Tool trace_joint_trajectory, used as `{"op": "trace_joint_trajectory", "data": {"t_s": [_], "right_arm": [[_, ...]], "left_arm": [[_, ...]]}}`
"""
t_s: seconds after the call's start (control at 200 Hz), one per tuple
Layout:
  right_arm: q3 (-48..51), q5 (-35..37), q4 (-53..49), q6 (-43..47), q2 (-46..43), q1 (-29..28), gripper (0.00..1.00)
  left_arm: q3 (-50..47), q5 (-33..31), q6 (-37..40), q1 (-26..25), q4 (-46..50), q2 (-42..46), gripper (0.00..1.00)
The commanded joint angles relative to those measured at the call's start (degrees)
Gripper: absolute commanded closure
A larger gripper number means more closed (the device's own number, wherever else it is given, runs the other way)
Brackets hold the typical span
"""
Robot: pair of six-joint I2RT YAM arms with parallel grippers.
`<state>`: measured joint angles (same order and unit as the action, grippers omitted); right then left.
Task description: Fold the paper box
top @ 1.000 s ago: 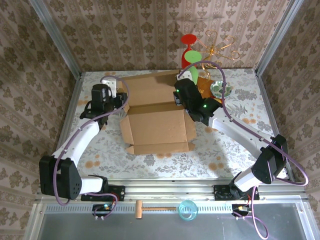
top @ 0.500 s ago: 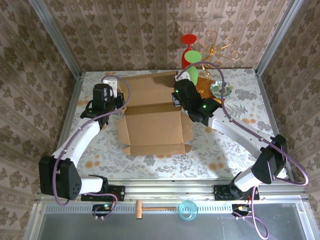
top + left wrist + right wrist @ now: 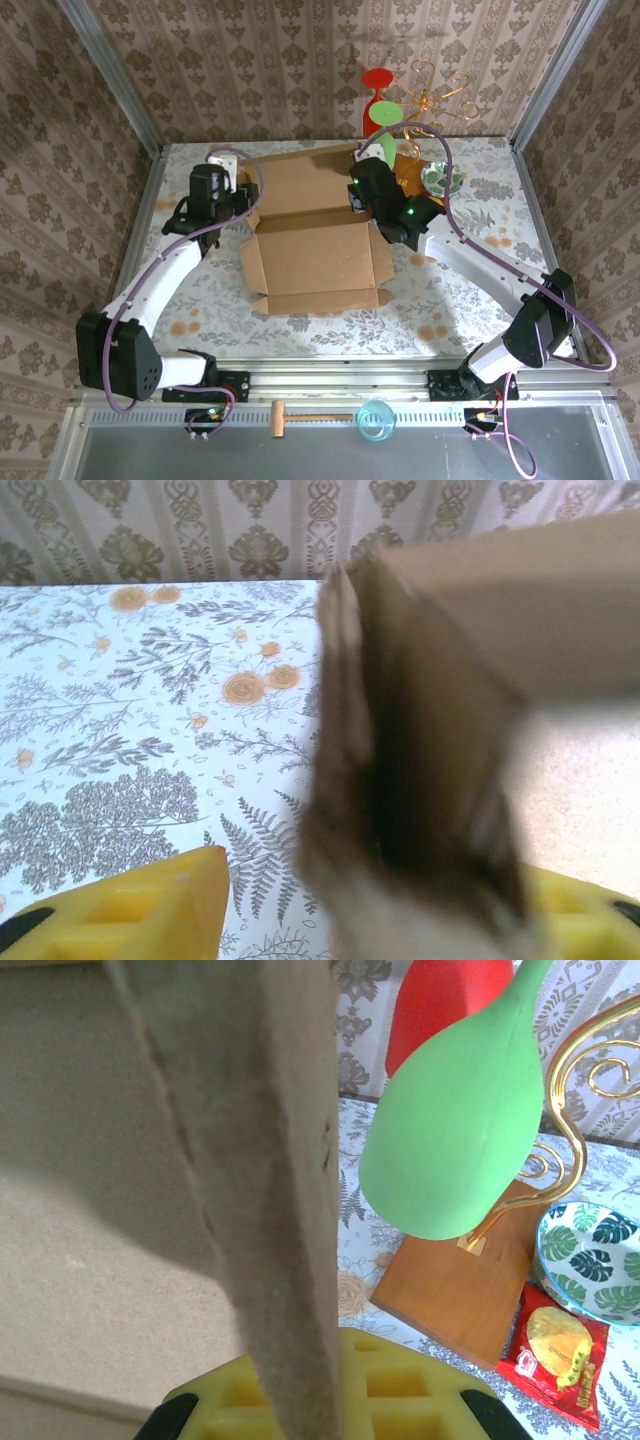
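At the middle of the table [image 3: 330, 325] the paper box [image 3: 315, 255] lies open, with its rear panel extending toward the far edge. From the near-left corner the left arm reaches forward and sets the left gripper [image 3: 243, 203] at the box's far-left corner. From the near-right corner the right arm bends inward and sets the right gripper [image 3: 358, 195] at the box's far-right corner. In the left wrist view the yellow fingers [image 3: 150, 910] stand apart, with a blurred cardboard flap between them that is clear of one finger. In the right wrist view the jaws are closed on an upright cardboard edge. That view also resolves items near the table's far-right corner: a green balloon shape [image 3: 450, 1130], a wooden board [image 3: 455, 1305], a leaf-patterned bowl [image 3: 600, 1255] and a red packet [image 3: 555, 1350].
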<state>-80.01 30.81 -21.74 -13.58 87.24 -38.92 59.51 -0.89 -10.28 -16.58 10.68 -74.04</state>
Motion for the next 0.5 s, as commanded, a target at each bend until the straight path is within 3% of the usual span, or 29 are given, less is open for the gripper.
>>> {"op": "trace_joint_trajectory", "data": {"t_s": [0.0, 0.255, 0.495], "right_arm": [[-2.1, 1.3, -0.4, -1.5, -0.1, 0.1, 1.00], [-3.9, 1.2, -1.7, -2.0, 1.3, 0.5, 1.00], [-5.3, 1.0, -3.0, -2.6, 2.4, 0.7, 1.00]], "left_arm": [[0.2, 10.8, -1.0, 2.3, -1.6, 3.0, 0.38], [-0.6, 17.5, -1.5, 6.0, 0.2, 3.7, 0.38], [-0.2, 18.0, -0.7, 5.9, 1.3, 2.2, 0.42]]}}
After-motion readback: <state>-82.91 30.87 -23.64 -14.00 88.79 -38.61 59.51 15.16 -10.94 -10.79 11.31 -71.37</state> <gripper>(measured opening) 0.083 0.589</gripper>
